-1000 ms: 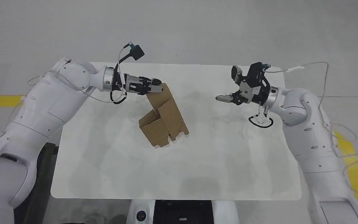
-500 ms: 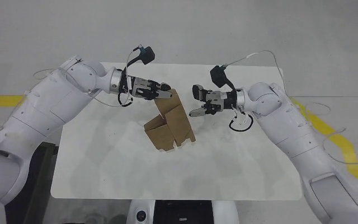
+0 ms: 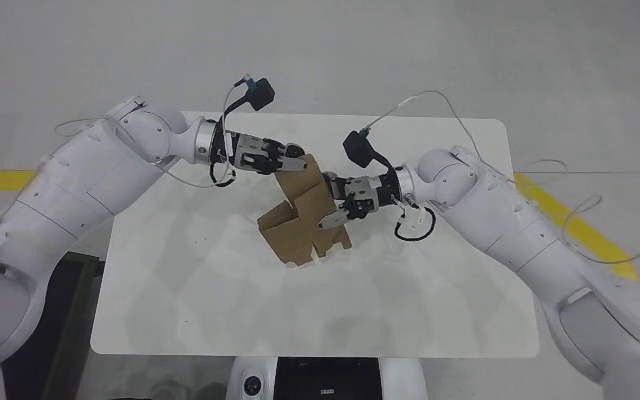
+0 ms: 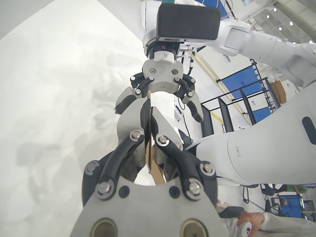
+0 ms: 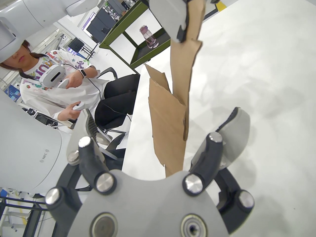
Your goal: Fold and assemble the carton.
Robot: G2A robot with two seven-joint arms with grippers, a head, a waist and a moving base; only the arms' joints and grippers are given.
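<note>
Fingers (image 4: pixel 129 122) of my left gripper (image 3: pixel 288 156) are pinched tight on a thin edge of the carton (image 3: pixel 300 218); the cardboard runs straight between the two pads. On the other side, my right gripper (image 3: pixel 338 203) has its fingers (image 5: pixel 233 122) spread wide, one either side of the carton's near panel, touching nothing that I can make out.

The carton hangs above the worktop (image 3: pixel 200 290) near its middle, a little toward 12 o'clock. It is wholly raised: its upper end, at about 11 o'clock, is held in my left grip, while the lower end at 7 o'clock hangs free in the air. My right gripper sits at its 3 o'clock side. The panels are creased and partly open but not squared. A notched flap stands loose, and nothing is tucked or locked.

I judge that I'm early in the job: the step in hand is getting a second hold so the blank can be opened into a tube. The next move, I think, asks me to close my right fingers on the panel edge lying between them, deep enough that it doesn't just bend. Then the two grips need to work against each other, left holding firm and right pushing or drawing along the crease, so the walls stand square. Only after that do the flaps want folding in. Thin board like this will likely buckle if I squeeze off the crease or twist.
</note>
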